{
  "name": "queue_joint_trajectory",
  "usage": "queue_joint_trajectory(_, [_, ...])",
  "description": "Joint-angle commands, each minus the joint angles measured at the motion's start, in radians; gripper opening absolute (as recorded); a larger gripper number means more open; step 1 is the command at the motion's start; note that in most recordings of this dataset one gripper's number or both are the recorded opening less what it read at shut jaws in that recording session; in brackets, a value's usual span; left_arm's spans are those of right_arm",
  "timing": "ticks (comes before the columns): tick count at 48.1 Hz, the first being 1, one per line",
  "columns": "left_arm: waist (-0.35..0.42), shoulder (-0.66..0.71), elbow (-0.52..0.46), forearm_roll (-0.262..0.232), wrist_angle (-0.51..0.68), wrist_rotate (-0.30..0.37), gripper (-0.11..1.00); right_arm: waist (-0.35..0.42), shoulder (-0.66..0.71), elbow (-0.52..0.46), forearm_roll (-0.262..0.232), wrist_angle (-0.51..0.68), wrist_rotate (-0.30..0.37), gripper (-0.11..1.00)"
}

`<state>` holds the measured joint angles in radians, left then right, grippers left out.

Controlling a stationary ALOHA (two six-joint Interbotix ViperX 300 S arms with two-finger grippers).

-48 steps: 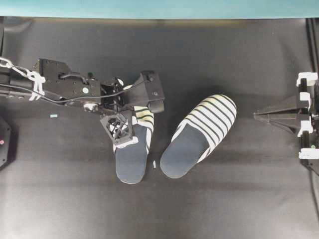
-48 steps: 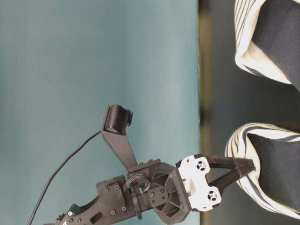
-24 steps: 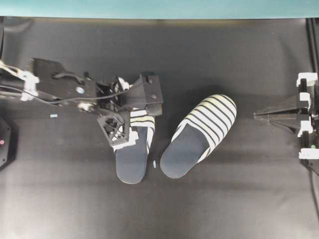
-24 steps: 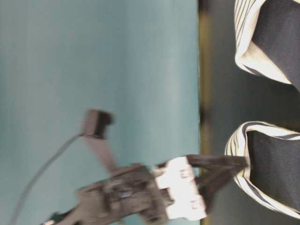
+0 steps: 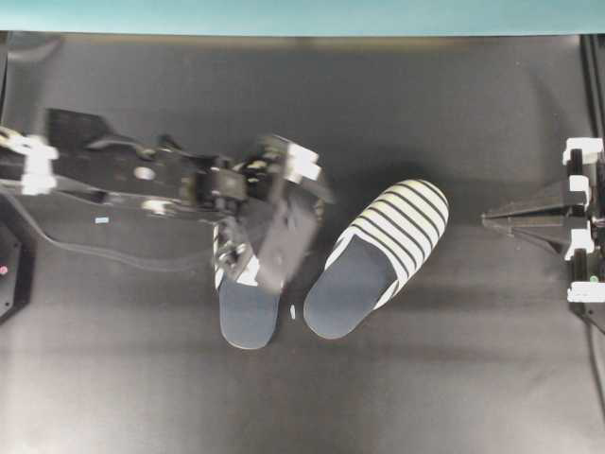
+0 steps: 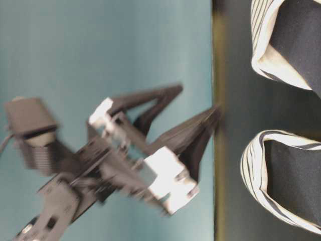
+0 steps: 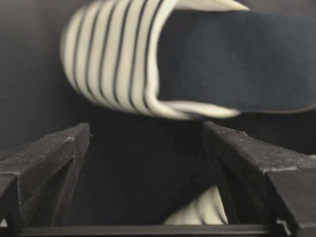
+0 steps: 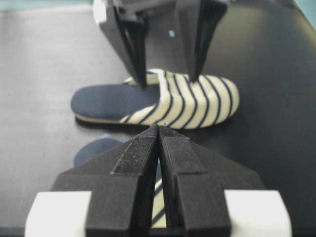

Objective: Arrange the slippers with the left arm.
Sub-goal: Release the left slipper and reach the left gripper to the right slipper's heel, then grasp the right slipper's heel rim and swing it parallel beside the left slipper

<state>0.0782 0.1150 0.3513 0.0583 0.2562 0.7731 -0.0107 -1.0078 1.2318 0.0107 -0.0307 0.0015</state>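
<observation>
Two striped slippers with navy insoles lie on the black table. The left slipper points away, its toe hidden under my left gripper. The right slipper lies tilted, toe to the upper right. The left gripper is open, empty and blurred, raised off the left slipper. Its wrist view shows wide-apart jaws over bare table, the right slipper ahead and a striped bit of the left slipper below. My right gripper is shut and empty at the right edge, also seen in its own wrist view.
A small white scrap lies between the slippers' heels. A small pale chip lies on the table at the left. A teal wall borders the far edge of the table.
The left gripper was shut on the left slipper's toe edge. It has let go, opened wide, risen and swung over the slipper. The right arm has not moved.
</observation>
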Motion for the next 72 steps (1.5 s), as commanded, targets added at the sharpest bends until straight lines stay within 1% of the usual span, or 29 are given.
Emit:
queue_joint_trajectory(1, [-0.003, 0.048, -0.061, 0.000, -0.035, 0.023, 0.89, -0.008, 0.000, -0.008, 0.003, -0.006, 0.005, 0.00])
queue_joint_trajectory(7, [-0.012, 0.140, -0.140, 0.002, -0.025, 0.026, 0.89, -0.008, -0.005, -0.008, 0.003, -0.006, 0.005, 0.00])
queue_joint_trajectory(12, [-0.023, 0.221, -0.210, 0.002, 0.003, 0.014, 0.89, -0.008, -0.008, -0.008, 0.003, -0.005, 0.005, 0.00])
queue_joint_trajectory(19, [-0.031, 0.295, -0.291, 0.000, 0.064, 0.012, 0.89, -0.008, -0.009, -0.006, 0.003, -0.003, 0.003, 0.00])
queue_joint_trajectory(27, [-0.029, 0.376, -0.362, 0.000, 0.092, 0.011, 0.86, -0.008, -0.012, -0.003, 0.003, -0.005, 0.003, 0.00])
queue_joint_trajectory(32, [-0.028, 0.408, -0.402, 0.000, 0.094, -0.021, 0.84, -0.008, -0.014, 0.002, 0.003, -0.008, 0.003, 0.00])
queue_joint_trajectory(36, [-0.023, 0.416, -0.426, -0.002, 0.109, -0.087, 0.81, -0.008, -0.014, 0.002, 0.003, -0.006, 0.003, 0.00])
queue_joint_trajectory(39, [-0.015, 0.419, -0.436, -0.002, 0.137, -0.135, 0.75, -0.008, -0.015, 0.002, 0.003, -0.006, 0.003, 0.00])
queue_joint_trajectory(42, [-0.009, 0.417, -0.434, 0.000, 0.163, -0.175, 0.64, -0.008, -0.017, 0.003, 0.003, -0.009, 0.003, 0.00])
queue_joint_trajectory(47, [-0.006, 0.414, -0.431, 0.000, 0.181, -0.224, 0.36, -0.008, -0.021, 0.003, 0.003, -0.008, 0.003, 0.00])
queue_joint_trajectory(52, [-0.008, 0.405, -0.440, 0.000, 0.195, -0.255, 0.08, -0.006, -0.025, 0.005, 0.003, -0.009, 0.003, 0.00])
queue_joint_trajectory(54, [-0.009, 0.396, -0.445, 0.000, 0.202, -0.261, 0.02, -0.006, -0.025, 0.006, 0.003, -0.009, 0.003, 0.00])
queue_joint_trajectory(59, [-0.005, 0.376, -0.462, 0.000, 0.230, -0.278, 0.01, -0.005, -0.029, 0.006, 0.003, -0.008, 0.003, 0.00])
queue_joint_trajectory(63, [-0.005, 0.356, -0.486, 0.000, 0.293, -0.310, 0.01, -0.005, -0.032, 0.009, 0.003, -0.006, 0.003, 0.00])
queue_joint_trajectory(66, [-0.005, 0.344, -0.506, 0.000, 0.344, -0.345, 0.01, -0.005, -0.034, 0.006, 0.003, -0.006, 0.002, 0.00])
queue_joint_trajectory(72, [-0.005, 0.334, -0.548, 0.000, 0.419, -0.440, 0.01, -0.005, -0.038, 0.009, 0.003, -0.003, 0.002, 0.00])
